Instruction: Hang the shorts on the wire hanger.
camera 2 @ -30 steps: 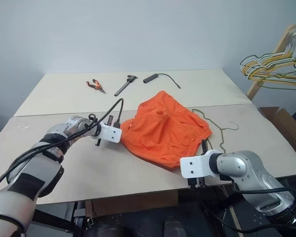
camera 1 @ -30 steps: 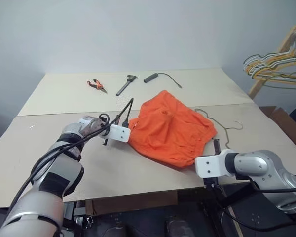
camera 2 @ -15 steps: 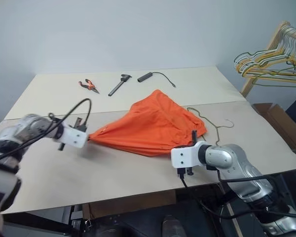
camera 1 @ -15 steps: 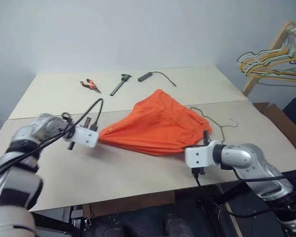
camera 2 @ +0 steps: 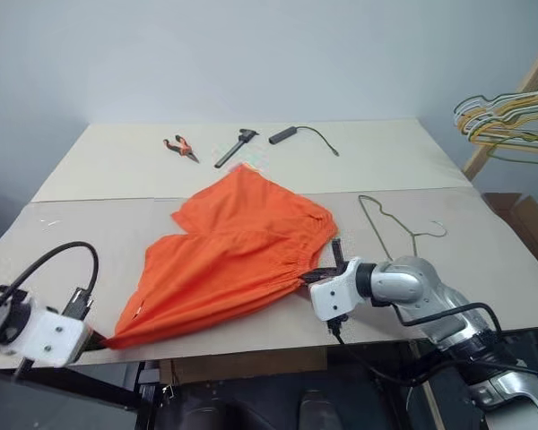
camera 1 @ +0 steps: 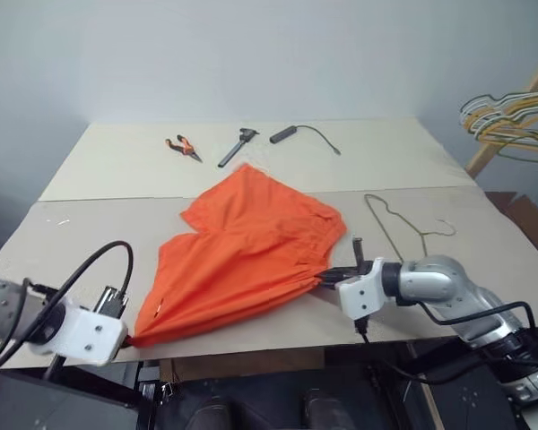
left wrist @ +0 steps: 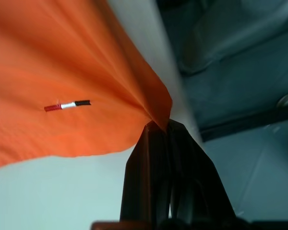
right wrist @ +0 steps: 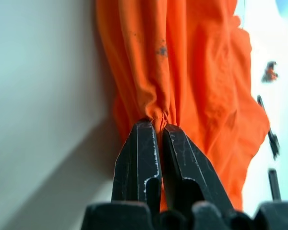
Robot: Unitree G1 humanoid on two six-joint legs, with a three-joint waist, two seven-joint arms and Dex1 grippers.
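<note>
The bright orange shorts lie stretched diagonally across the near half of the table. My left gripper is at the table's front left edge, shut on a corner of the shorts. My right gripper is at the front right, shut on the gathered waistband. The thin grey wire hanger lies flat on the table to the right of the shorts, apart from the fabric and just beyond my right gripper.
Orange-handled pliers, a dark hand tool and a black handle with a cord lie at the table's far side. A bunch of coloured hangers hangs on a wooden rack at the right. A cardboard box stands beside the table.
My left gripper has pulled its corner of the shorts back to the front left edge. The fabric stretched out and slid off the hanger. My right gripper kept its hold, nearly still.
</note>
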